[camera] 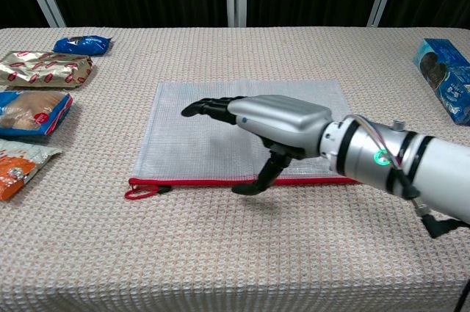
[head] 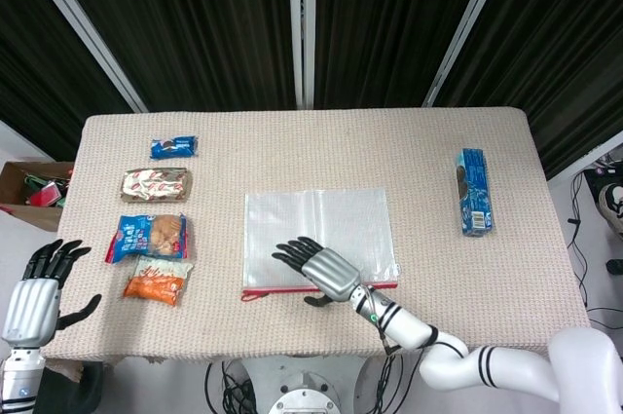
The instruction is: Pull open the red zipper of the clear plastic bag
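Note:
The clear plastic bag (head: 321,229) (camera: 205,132) lies flat at the table's middle, its red zipper (head: 282,290) (camera: 191,180) along the near edge. The red pull loop (head: 251,294) (camera: 143,192) sticks out at the zipper's left end. My right hand (head: 319,271) (camera: 272,122) hovers palm down over the bag's near half with fingers spread and nothing held, its thumb hanging down by the zipper line. My left hand (head: 37,299) is off the table's left front corner, fingers apart and holding nothing; the chest view does not show it.
Several snack packs lie in a column at the table's left: a blue one (head: 173,147), a silver-red one (head: 156,183), a blue-orange one (head: 148,237) and an orange one (head: 156,282). A blue box (head: 474,192) (camera: 444,77) lies at the right. A cardboard box (head: 29,185) stands beside the table.

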Action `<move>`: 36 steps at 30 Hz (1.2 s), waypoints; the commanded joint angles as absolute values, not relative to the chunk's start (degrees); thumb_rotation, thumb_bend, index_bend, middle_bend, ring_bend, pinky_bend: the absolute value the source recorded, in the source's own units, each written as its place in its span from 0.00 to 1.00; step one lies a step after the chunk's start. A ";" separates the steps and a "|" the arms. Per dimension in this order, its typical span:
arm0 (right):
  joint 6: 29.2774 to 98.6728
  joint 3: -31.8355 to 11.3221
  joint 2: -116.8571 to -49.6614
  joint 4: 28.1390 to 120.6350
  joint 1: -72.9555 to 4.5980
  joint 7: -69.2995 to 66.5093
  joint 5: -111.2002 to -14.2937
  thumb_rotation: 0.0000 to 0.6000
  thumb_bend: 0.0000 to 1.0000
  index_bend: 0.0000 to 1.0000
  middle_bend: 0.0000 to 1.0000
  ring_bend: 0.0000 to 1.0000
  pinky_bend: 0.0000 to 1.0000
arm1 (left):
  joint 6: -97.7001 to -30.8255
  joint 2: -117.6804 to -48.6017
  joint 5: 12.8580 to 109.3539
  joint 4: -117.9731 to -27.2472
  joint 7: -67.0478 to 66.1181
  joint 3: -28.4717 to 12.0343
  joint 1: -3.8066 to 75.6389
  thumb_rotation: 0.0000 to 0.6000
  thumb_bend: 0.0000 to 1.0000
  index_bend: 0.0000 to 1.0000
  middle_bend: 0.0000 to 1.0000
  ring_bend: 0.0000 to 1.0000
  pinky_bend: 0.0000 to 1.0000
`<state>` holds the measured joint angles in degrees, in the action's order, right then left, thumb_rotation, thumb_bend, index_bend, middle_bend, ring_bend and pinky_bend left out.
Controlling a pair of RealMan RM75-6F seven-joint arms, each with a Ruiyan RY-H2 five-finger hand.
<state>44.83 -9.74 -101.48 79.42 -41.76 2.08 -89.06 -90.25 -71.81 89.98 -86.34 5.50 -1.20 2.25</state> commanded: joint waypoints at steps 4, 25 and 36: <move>41.85 -13.24 -109.54 69.55 -47.93 5.48 -85.05 1.00 0.14 0.00 0.00 0.00 0.00 | -89.59 -72.37 89.22 -85.01 6.90 -1.25 2.30 1.00 0.20 0.22 0.14 0.09 0.11; 38.19 -15.16 -113.18 59.44 -63.02 -0.19 -87.46 1.00 0.18 0.26 0.09 0.00 0.00 | -88.75 -73.61 88.57 -81.73 9.77 -1.22 2.52 1.00 0.20 0.22 0.14 0.09 0.11; 39.02 -12.14 -118.38 49.86 -67.89 1.67 -89.88 1.00 0.21 0.30 0.09 0.00 0.00 | -88.27 -74.19 87.85 -80.32 11.17 -1.21 2.38 1.00 0.20 0.22 0.14 0.09 0.11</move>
<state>38.60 -12.55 -117.84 50.46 -67.48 1.89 -89.60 -88.24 -74.16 87.87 -80.37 11.12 -1.19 2.39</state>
